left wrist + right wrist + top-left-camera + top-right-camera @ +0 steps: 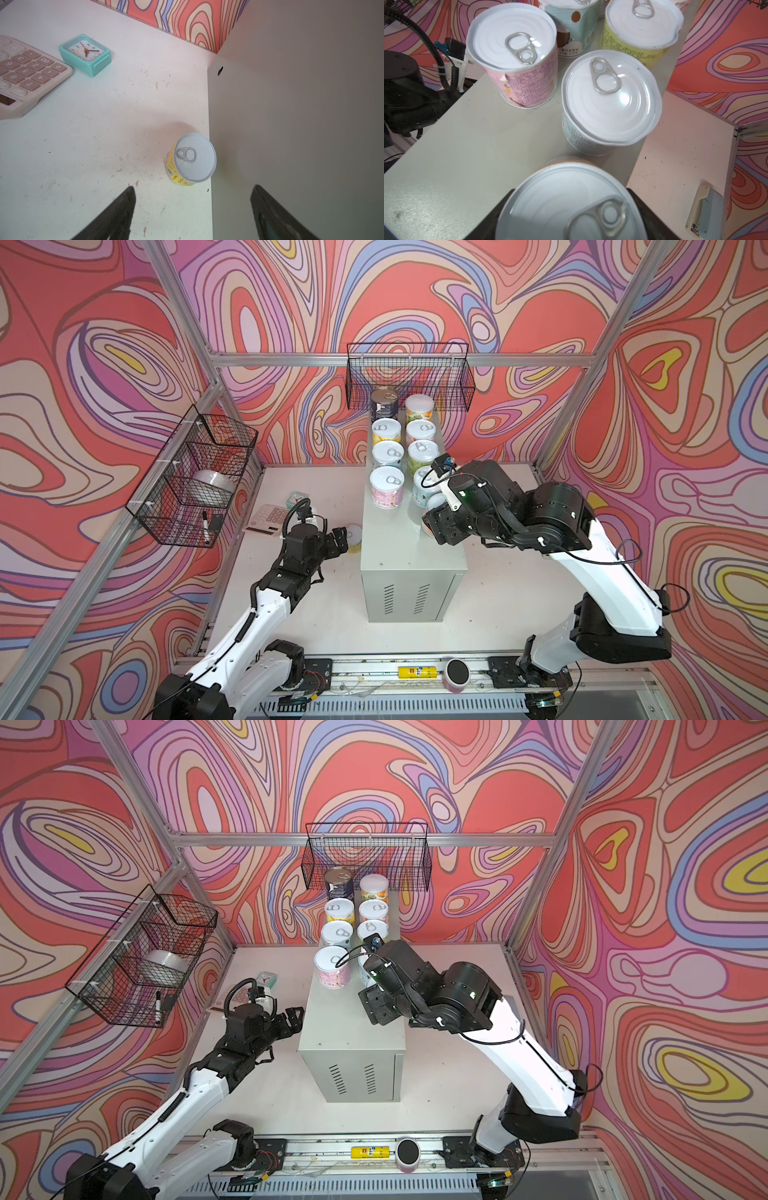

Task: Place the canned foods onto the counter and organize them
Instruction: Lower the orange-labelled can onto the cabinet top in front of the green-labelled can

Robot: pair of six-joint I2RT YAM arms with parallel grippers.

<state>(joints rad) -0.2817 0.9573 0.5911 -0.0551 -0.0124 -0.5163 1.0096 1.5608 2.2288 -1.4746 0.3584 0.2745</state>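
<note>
My right jaws clamp a white-lidded, peach-sided tin (571, 207) over the grey cabinet bench (467, 145), beside two rows of pastel tins (387, 481). Left jaws gape empty near a yellow tin (192, 159) on the white bench (83, 145).

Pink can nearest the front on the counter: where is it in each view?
In a top view: pink can, front of the left row on the counter.
In a top view: same place.
Left wrist: not in it.
Right wrist: beside the pale-blue can.
Landmark: the counter.
</note>
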